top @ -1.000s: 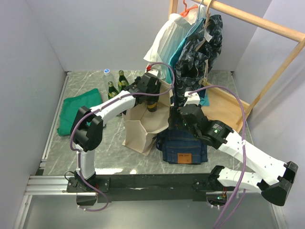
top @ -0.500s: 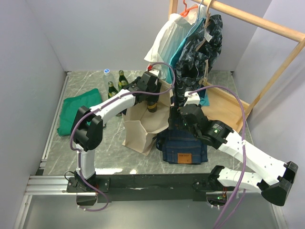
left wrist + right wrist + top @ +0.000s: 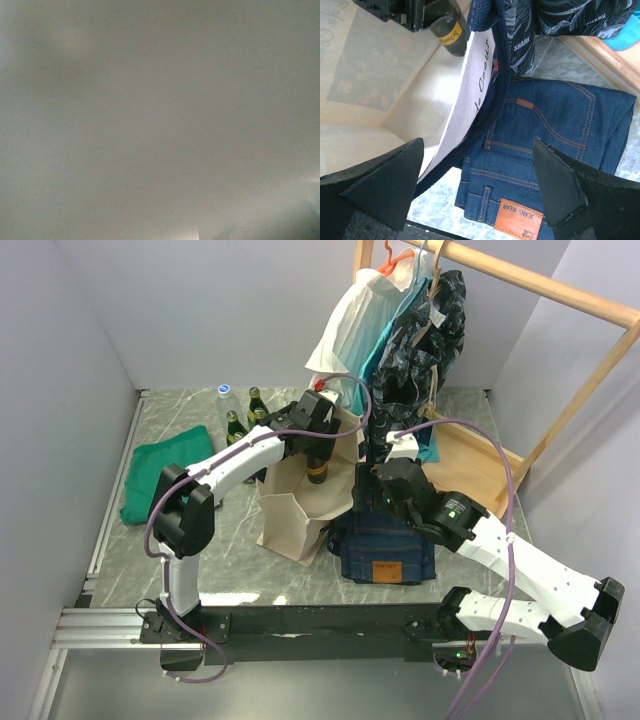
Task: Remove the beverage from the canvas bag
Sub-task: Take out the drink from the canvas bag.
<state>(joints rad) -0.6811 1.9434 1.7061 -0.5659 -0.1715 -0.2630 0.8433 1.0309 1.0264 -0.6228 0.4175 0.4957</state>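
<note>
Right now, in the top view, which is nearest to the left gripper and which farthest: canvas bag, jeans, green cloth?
1. The canvas bag, directly below the left gripper.
2. The jeans, to the right of the bag.
3. The green cloth, far to the left.

Orange patch [image 3: 520, 218] on folded blue jeans [image 3: 560, 130]: "JEANS WEAR". Dark leaf-print garment [image 3: 521, 44]: "SHARK" (twice). Cream canvas bag [image 3: 472, 90]: cursive, illegible.

The right gripper [image 3: 476, 145], its fingers wide apart, frames the canvas bag [image 3: 380, 75] wall's navy edge, with folded jeans [image 3: 560, 130] just beside and a dark bottle [image 3: 447, 27] above.
</note>
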